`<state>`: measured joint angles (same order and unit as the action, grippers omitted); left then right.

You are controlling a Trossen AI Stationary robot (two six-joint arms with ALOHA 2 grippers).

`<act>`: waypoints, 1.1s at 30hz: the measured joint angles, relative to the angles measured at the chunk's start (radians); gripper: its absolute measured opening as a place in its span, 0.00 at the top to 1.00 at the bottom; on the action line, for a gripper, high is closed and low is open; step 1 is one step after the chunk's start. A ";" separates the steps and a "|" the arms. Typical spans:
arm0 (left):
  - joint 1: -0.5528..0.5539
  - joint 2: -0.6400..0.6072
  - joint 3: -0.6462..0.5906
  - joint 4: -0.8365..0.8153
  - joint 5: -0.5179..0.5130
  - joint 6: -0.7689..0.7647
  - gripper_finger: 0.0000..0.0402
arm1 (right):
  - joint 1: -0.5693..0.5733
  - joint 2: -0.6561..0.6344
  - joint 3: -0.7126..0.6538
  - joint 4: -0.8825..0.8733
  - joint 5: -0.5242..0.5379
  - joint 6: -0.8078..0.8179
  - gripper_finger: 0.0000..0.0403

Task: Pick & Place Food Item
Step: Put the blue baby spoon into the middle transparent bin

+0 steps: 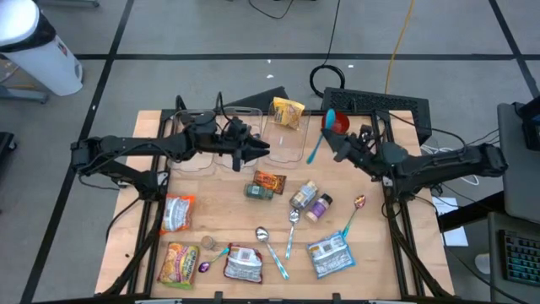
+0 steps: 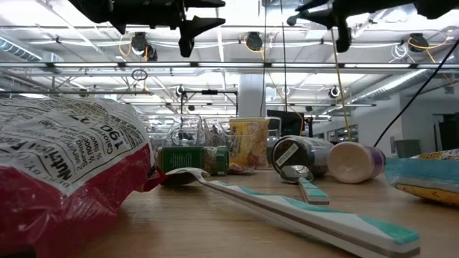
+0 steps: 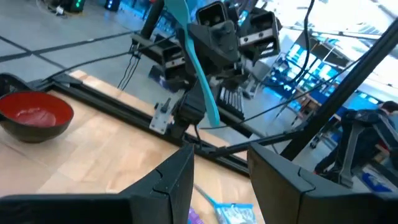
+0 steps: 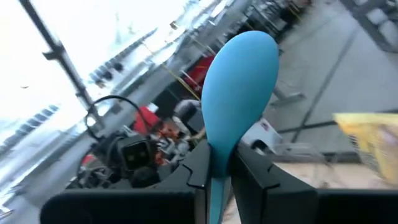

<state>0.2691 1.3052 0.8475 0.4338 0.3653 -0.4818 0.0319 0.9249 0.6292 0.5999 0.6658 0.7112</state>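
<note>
While my right gripper pinches a smooth blue plastic spoon above the wooden table near the red bowl, my left gripper hangs spread and empty; all four views show crinkled snack packets.

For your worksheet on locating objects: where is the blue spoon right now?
The blue spoon is clamped in the right pincer, raised above the table's far right side, beside the red bowl in the high view.

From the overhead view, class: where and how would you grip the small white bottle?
Probably mid-body, from straight above, fingers closing across its width: the white bottle lies on its side, and the dark jar lies close alongside.
</note>
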 joint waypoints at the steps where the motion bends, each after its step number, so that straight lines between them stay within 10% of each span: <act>1: 0.000 0.000 0.005 -0.003 0.000 0.001 0.62 | 0.000 0.017 0.000 0.031 -0.014 -0.011 0.93; 17: -0.080 0.193 0.264 -0.212 0.009 0.181 0.62 | 0.000 0.305 0.066 0.197 -0.146 -0.005 0.93; 33: -0.092 0.312 0.412 -0.332 -0.066 0.199 0.62 | -0.002 0.322 0.113 0.186 -0.133 -0.107 0.93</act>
<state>0.1772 1.6169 1.2591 0.1023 0.2989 -0.2829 0.0299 1.2472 0.7418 0.7856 0.5324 0.6038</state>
